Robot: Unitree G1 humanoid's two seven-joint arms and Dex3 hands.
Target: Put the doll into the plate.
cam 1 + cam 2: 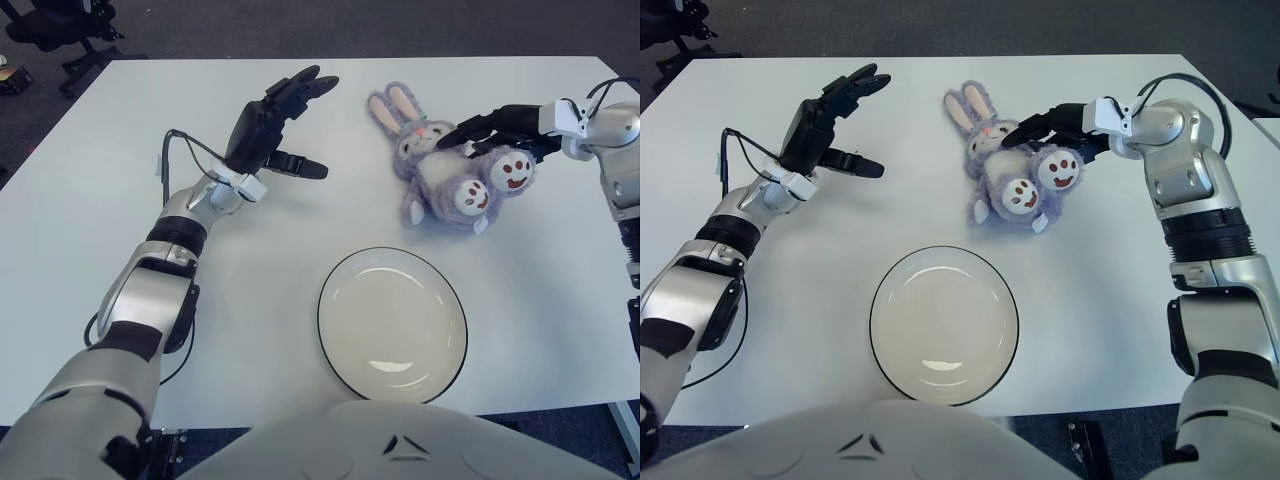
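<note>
Nearest me the plate (pixel 392 324) sits empty on the surface (pixel 80 210), while beyond it my right hand (pixel 500 127) rests open on the doll (pixel 440 165), and my left hand (pixel 272 125) hovers spread, clear.

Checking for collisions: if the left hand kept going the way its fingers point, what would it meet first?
Probably nothing: the left hand points up and toward the table's far edge, well left of the doll. Depth is uncertain.

White table (pixel 80 180); dark carpet floor behind; black chair base (pixel 60 30) far left corner.
</note>
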